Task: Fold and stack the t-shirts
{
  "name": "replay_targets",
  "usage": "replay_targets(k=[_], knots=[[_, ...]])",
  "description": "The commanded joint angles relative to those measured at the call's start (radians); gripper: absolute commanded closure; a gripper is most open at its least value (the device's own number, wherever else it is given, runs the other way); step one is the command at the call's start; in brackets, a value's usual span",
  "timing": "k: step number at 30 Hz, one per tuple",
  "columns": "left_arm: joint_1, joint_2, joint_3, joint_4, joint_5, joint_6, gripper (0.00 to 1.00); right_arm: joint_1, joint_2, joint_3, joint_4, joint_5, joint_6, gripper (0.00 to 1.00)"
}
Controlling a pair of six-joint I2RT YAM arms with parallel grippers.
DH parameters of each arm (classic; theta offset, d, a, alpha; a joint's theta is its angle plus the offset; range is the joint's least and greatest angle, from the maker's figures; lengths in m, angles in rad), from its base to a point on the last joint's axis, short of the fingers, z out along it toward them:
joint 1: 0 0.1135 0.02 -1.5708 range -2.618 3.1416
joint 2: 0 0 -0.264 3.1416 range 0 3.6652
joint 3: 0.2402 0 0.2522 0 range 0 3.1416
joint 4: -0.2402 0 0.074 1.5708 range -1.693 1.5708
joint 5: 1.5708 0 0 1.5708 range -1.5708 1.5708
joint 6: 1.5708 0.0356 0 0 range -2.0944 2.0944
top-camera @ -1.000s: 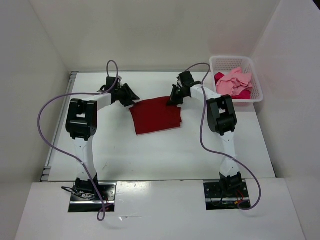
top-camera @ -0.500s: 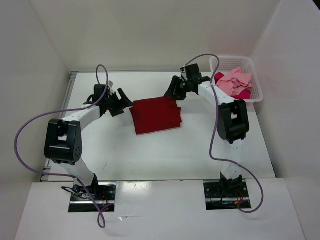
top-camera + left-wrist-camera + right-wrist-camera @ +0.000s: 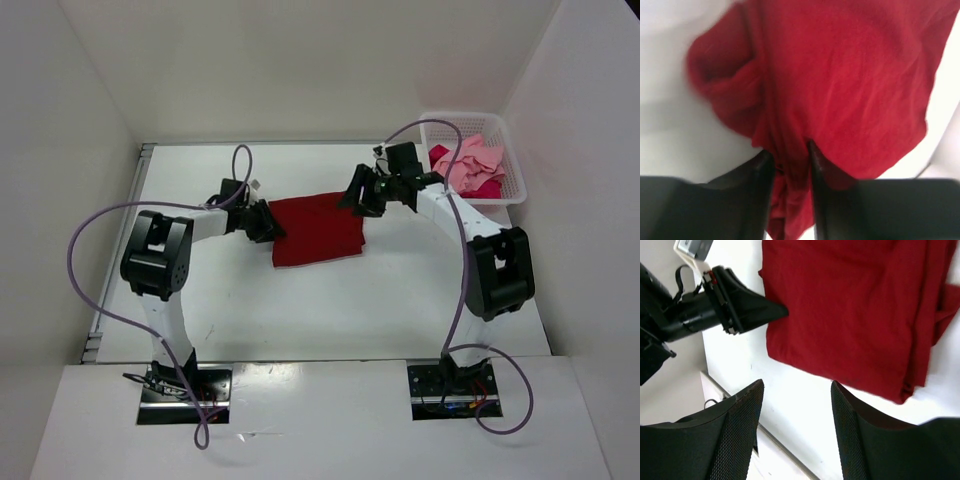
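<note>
I read the dark red t-shirt (image 3: 317, 230) as matt soft cloth. Table (image 3: 300, 310): smooth white, matt. Basket (image 3: 500, 201): white plastic mesh. Right gripper (image 3: 796, 390) pads (image 3: 737, 440): black, finely textured, probably rubber. Cables (image 3: 85, 250): smooth purple sheath.

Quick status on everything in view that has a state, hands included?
dark red t-shirt: folded, flat on the table.
light pink t-shirt: crumpled in the basket.
crimson-pink t-shirt: bunched beneath it, same basket.
left hand: pinching the folded shirt's edge.
right hand: open, empty, over that shirt.
</note>
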Motion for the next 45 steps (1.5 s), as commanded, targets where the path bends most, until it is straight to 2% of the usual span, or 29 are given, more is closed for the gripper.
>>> replay_targets(k=[1,3,7,12,18,20,22,23,24,25,29,31,32,34,35,37,38,39,42,43,45], knots=[[-0.03,0.064,0.08,0.028,0.021,-0.002,0.75,-0.006,-0.084,-0.062,0.054,0.003,0.012,0.38],[-0.03,0.082,0.135,0.028,0.01,-0.012,0.82,-0.006,-0.112,-0.096,0.054,0.003,0.012,0.38],[0.045,0.119,0.333,-0.016,-0.001,-0.032,0.85,-0.024,-0.153,-0.145,0.054,0.003,0.012,0.38],[0.245,0.119,0.46,-0.061,-0.01,-0.032,0.85,-0.024,-0.186,-0.205,0.043,0.003,0.002,0.38],[0.501,0.116,0.482,-0.061,-0.055,-0.032,0.78,-0.024,-0.195,-0.225,0.034,-0.019,-0.017,0.38],[0.551,0.116,0.445,-0.05,-0.077,-0.043,0.68,-0.024,-0.195,-0.225,0.034,-0.029,-0.017,0.38],[0.608,0.107,0.374,-0.012,-0.078,-0.061,0.4,-0.024,-0.195,-0.225,0.025,-0.04,-0.017,0.38],[0.623,0.092,0.35,-0.011,-0.087,-0.071,0.23,-0.024,-0.195,-0.225,0.025,-0.04,-0.017,0.36],[0.634,0.063,0.32,0.004,-0.087,-0.08,0.13,-0.024,-0.195,-0.225,0.025,-0.04,-0.017,0.35],[0.634,0.044,0.283,0.024,-0.087,-0.091,0.0,-0.024,-0.204,-0.225,0.025,-0.029,-0.017,0.3],[0.634,-0.075,0.128,0.048,-0.096,-0.12,0.0,-0.024,-0.204,-0.225,0.025,-0.008,0.002,0.3],[0.634,-0.123,0.03,0.058,-0.096,-0.132,0.0,-0.024,-0.204,-0.225,0.037,0.006,0.018,0.38],[0.634,-0.173,0.002,0.058,-0.096,-0.132,0.0,-0.024,-0.204,-0.236,0.037,0.018,0.043,0.55],[0.616,-0.227,-0.061,0.004,-0.096,-0.072,0.0,-0.024,-0.222,-0.245,0.066,0.032,0.055,0.72],[0.602,-0.29,-0.078,-0.01,-0.105,-0.049,0.0,-0.024,-0.223,-0.256,0.066,0.065,0.078,0.86],[0.548,-0.352,-0.108,-0.06,-0.114,0.003,0.0,-0.024,-0.232,-0.239,0.04,0.113,0.087,0.94],[0.525,-0.404,-0.127,-0.073,-0.114,0.018,0.04,-0.024,-0.241,-0.206,0.027,0.15,0.088,0.94],[0.499,-0.425,-0.127,-0.085,-0.099,0.038,0.14,-0.024,-0.241,-0.183,0.01,0.167,0.078,1.0],[0.349,-0.481,-0.138,-0.149,-0.099,0.049,0.58,-0.041,-0.25,-0.086,-0.027,0.28,0.057,1.0],[0.305,-0.493,-0.138,-0.174,-0.09,0.04,0.63,-0.084,-0.25,-0.072,-0.018,0.297,0.074,1.0],[0.171,-0.493,-0.147,-0.174,-0.053,0.02,0.66,-0.142,-0.265,-0.017,-0.009,0.351,0.104,1.0]])
